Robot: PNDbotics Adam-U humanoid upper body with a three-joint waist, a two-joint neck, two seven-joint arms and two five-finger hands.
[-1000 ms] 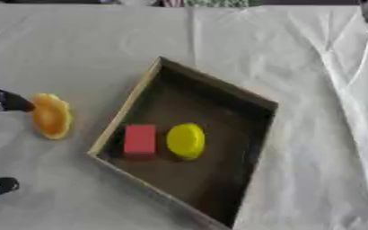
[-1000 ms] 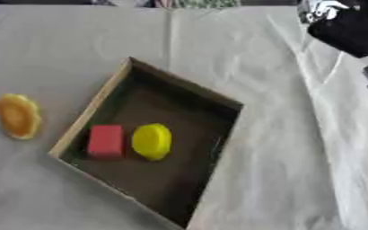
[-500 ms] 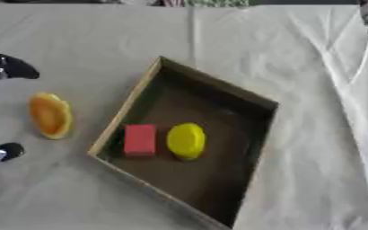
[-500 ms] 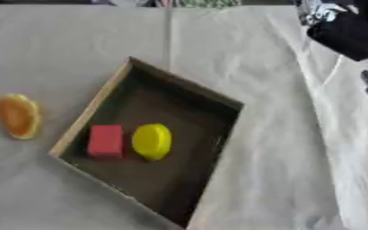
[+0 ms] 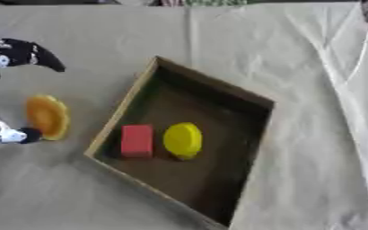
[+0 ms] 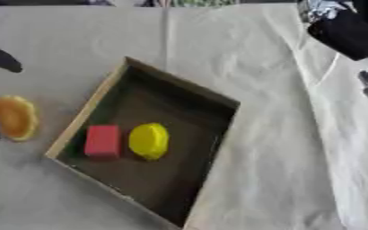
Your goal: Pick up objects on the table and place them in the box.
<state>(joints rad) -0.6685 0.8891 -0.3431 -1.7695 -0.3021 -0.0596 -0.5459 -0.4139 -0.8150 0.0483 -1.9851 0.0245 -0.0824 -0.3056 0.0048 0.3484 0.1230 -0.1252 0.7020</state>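
Status: two items are already in the box [image 5: 254, 99]. A red block [image 5: 137, 140] lies on the box floor near the left wall, and a yellow round piece [image 5: 183, 140] lies just beside it on its right. I cannot tell whether the two touch.

Remaining: one orange object [image 5: 47, 117], flattish and oval, lies on the cloth-covered table [image 5: 242, 40] to the left of the box, near its left wall but outside it. As far as the views show, this is the only item left on the table.

My left hand [image 5: 16, 54] is at the left edge of the view, spread wide around the orange object. One dark finger [image 5: 46, 59] arches above and beyond it; a second tip [image 5: 14, 135] sits at its lower near edge, touching it or just short of it. The fingers are not closed on the object, and the hand holds nothing. The object rests on the cloth.

My right hand [image 6: 346, 33] shows only as a dark shape at the upper right corner, well apart from the box. I cannot tell how its fingers stand.

My estimate is that the task is mostly complete. The step in hand is the grasp of the orange object; lift, carry over the box wall and release are not yet done.
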